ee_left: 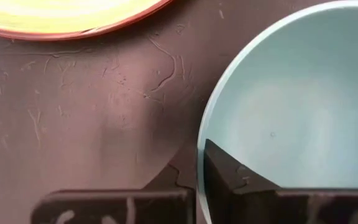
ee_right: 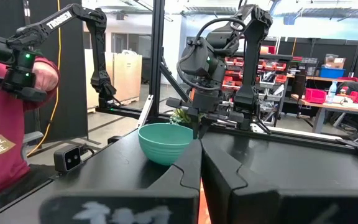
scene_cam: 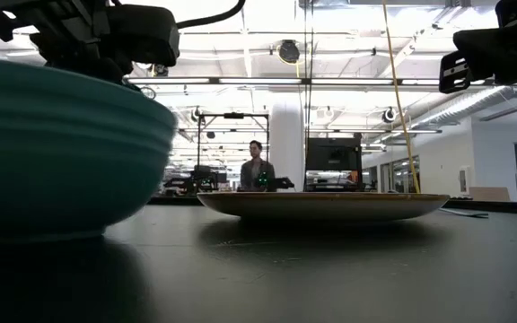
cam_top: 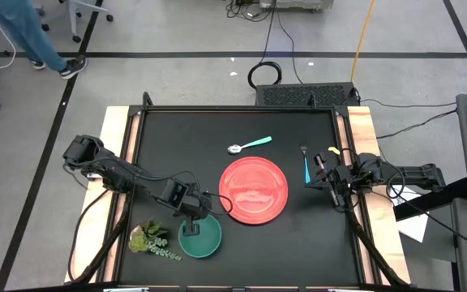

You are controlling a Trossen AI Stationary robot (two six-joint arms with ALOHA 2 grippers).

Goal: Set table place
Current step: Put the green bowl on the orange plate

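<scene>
the left gripper [cam_top: 193,223] clasped the rim of the teal bowl [cam_top: 200,238], which sat on the table [cam_top: 177,138] near its front edge, just beside the red plate [cam_top: 253,190]. the right gripper [cam_top: 324,172], fingers pressed together and empty, waited beside the fork [cam_top: 305,165]; the spoon [cam_top: 248,145] lay beyond the plate.

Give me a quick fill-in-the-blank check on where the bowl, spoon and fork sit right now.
The left gripper is at the rim of the ____.
The spoon lies on the table, not on the ____.
The fork lies nearest the ____ gripper.

Missing: bowl; plate; right
</scene>
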